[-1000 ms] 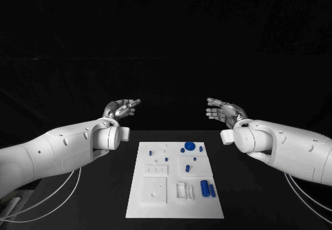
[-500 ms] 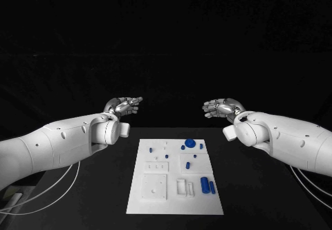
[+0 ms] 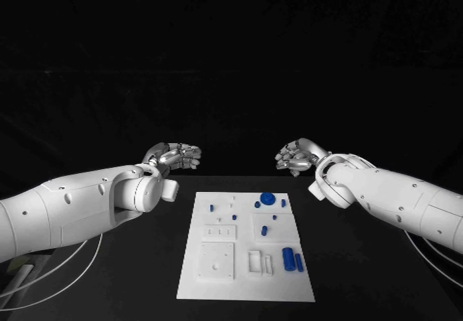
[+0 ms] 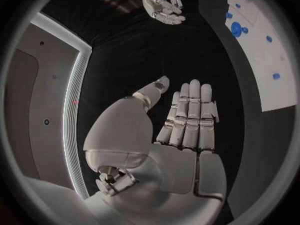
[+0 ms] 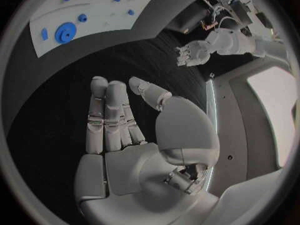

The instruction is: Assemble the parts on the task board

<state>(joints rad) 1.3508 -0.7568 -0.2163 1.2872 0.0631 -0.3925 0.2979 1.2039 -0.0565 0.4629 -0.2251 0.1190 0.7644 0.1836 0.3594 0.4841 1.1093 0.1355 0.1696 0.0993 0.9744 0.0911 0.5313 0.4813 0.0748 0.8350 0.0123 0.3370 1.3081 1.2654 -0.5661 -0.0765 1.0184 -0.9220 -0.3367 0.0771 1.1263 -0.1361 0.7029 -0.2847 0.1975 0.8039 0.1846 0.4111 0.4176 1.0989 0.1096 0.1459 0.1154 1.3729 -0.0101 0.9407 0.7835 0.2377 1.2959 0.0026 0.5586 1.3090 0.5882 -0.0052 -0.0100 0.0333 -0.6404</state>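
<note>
Two silver hands hang above the far edge of the black bench in the head view, palms turned toward each other and well apart. The left hand has its fingers curled in on nothing, and the right hand likewise has its fingers bent inward with nothing in them. Nearer the robot, between the two white forearms, the task board lies flat on the bench, well clear of both hands. On its far part sit a large round blue part and several small blue pieces, a blue peg lies near the middle, and a long blue cylinder rests at the near right beside a slimmer blue one. In the left wrist view, the left hand shows its palm with the fingers side by side and the thumb set apart, holding nothing; the right hand appears beyond it, and the task board curves along one side with the round blue part on it. In the right wrist view, the right hand shows an empty palm, fingers together and thumb apart; the left hand is across from it, and the task board carries the round blue part.
</note>
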